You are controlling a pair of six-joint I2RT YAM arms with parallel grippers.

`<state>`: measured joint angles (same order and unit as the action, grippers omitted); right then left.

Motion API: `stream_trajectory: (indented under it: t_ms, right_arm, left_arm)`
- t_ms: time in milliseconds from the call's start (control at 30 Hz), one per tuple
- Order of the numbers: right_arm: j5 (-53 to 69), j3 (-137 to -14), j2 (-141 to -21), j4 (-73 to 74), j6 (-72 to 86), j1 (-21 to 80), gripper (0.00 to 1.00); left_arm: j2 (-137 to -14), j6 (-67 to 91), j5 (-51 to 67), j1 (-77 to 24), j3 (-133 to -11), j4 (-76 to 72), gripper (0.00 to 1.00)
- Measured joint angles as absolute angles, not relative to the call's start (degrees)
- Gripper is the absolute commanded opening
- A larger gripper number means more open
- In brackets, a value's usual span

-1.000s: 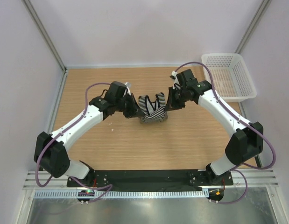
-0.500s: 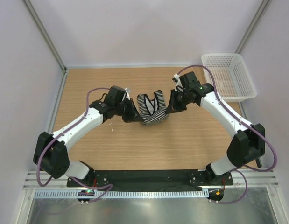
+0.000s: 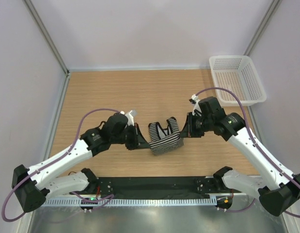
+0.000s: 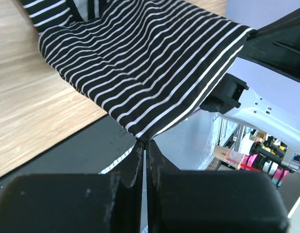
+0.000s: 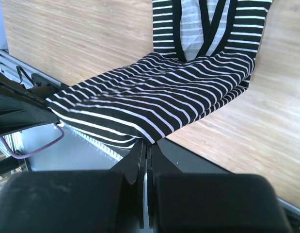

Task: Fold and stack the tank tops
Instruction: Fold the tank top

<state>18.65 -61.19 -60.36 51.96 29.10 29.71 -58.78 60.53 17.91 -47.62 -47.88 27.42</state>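
One striped black-and-white tank top (image 3: 165,137) hangs stretched between my two grippers over the near middle of the wooden table. My left gripper (image 3: 141,142) is shut on its left corner; in the left wrist view the fabric (image 4: 140,63) spreads away from the closed gripper (image 4: 144,145). My right gripper (image 3: 184,132) is shut on its right corner; in the right wrist view the fabric (image 5: 154,97) fans out from the gripper (image 5: 149,144), and the black-trimmed neckline (image 5: 210,24) lies on the table beyond.
A white plastic mesh basket (image 3: 239,77) stands at the back right corner of the table (image 3: 116,92). The black base rail (image 3: 154,184) runs along the near edge, just below the garment.
Both arms have pulled back toward the near edge, carrying the tank top with them. It now hangs closer to the base rail.
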Motion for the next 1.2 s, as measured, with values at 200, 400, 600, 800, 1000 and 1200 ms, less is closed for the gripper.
stream_trajectory:
  t_ms: [200,400,600,800,1000,1200]
  right_arm:
    - [17.98,-59.86,-58.28,54.08,30.33,29.76,0.01]
    - [15.66,-62.98,-64.31,54.89,29.39,29.43,0.01]
    - [15.07,-65.63,-69.54,54.06,27.66,25.32,0.01]
    - [16.62,-67.94,-75.05,52.29,26.17,20.27,0.02]
    - [17.82,-73.82,-84.62,49.8,25.12,17.69,0.04]
    - [18.68,-76.55,-91.37,46.41,25.17,13.63,0.04]
  left_arm:
    - [-59.16,62.22,16.78,-48.62,-46.96,27.11,0.01]
    - [-64.99,62.26,16.88,-47.44,-49.04,26.44,0.0]
    - [-71.05,60.82,18.9,-43.09,-54.28,25.76,0.0]
    - [-76.6,58.5,21.71,-36.91,-60.64,25.17,0.01]
    - [-85.95,56.42,24.97,-33.28,-66.76,24.49,0.01]
    - [-96.97,55.02,27.94,-30.7,-72.18,23.49,0.01]
